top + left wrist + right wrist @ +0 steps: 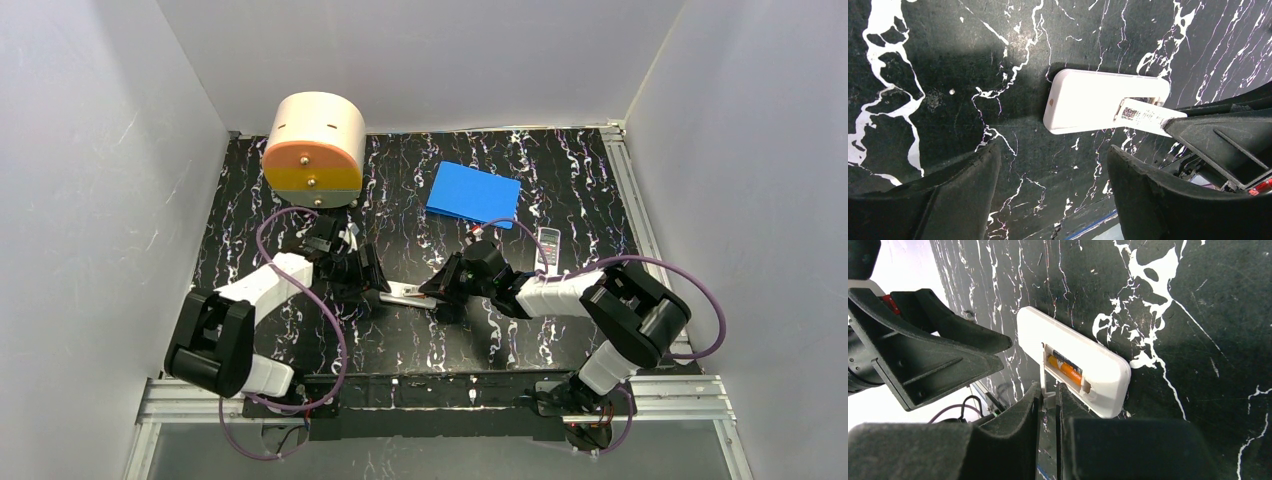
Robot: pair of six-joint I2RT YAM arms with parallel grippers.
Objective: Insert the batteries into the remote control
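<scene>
Top external: the remote [405,295] lies on the table [400,205] between the left gripper [368,283] and the right gripper [442,292]. Left wrist: its jaws stand wide and empty, with the remote just ahead of them. Right wrist: its jaws are narrow, pinching the upright battery cover [1044,382]. One orange battery [1066,368] sits in the open compartment.

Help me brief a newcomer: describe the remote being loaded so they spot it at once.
On the black marbled table, look mid-table between the left gripper and the right gripper. There lies a long white plastic remote control, back up. Unlike the other white remote near the flat blue box, its battery bay is open, an orange battery inside.
</scene>
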